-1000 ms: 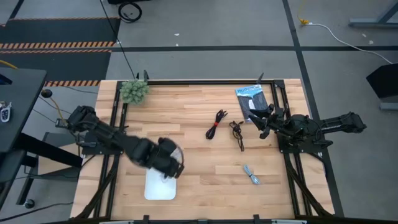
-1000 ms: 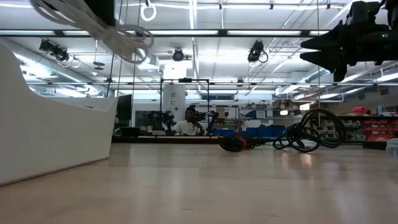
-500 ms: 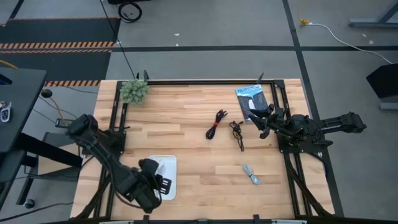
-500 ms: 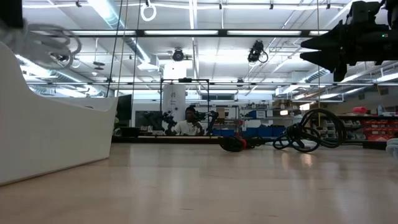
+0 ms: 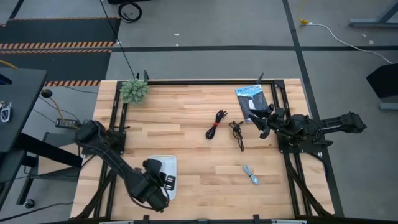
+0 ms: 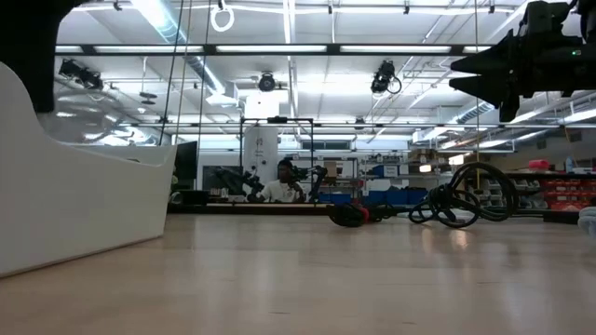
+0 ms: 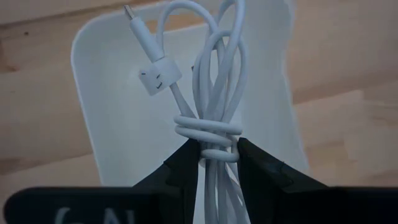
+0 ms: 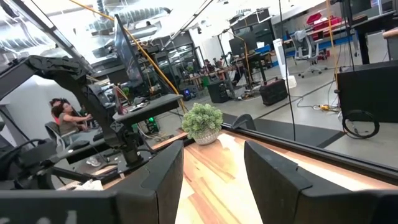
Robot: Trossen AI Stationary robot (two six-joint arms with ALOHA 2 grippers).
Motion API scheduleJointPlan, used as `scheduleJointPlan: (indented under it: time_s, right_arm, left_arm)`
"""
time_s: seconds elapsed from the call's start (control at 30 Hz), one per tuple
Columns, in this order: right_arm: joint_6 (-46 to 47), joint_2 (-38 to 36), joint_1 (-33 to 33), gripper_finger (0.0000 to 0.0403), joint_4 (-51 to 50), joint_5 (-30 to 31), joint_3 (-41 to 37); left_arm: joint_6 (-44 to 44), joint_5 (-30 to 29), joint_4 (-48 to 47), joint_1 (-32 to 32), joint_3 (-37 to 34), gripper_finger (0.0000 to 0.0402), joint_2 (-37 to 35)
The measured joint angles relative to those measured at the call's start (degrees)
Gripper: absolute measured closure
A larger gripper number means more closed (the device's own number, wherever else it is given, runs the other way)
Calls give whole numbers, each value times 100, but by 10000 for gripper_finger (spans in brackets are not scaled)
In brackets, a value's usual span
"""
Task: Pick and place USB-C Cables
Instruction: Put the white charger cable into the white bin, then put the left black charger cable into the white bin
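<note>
White USB-C cable [image 7: 208,93] clamped in left jaws over white tray [image 7: 118,124]; right jaws apart.

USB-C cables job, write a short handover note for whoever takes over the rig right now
Left gripper: shut on the white cable, held over the white tray at the table's front left; not released.
Right gripper: open, empty, waiting at the right edge near the blue-and-white packet.
On the table: black cable with red band, black cable, light blue cable.
Done: no cable can be seen lying in the tray.
Left: drop the white cable, then move the other three.
</note>
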Motion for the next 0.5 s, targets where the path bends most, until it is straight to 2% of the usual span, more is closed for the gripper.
scheduleJointPlan:
  time_s: [0.13, 0.27, 0.5]
  right_arm:
    - [2, -2, -2, 227, -2, -1, 0]
    - [0, 0, -2, 227, -4, 0, 0]
    - [0, -1, -2, 227, -6, 0, -2]
  left_arm:
    - [77, 441, 18, 92, 0, 283, 194]
    - [221, 639, 8, 141, 0, 243, 254]
    - [442, 594, -313, 216, 222, 186, 205]
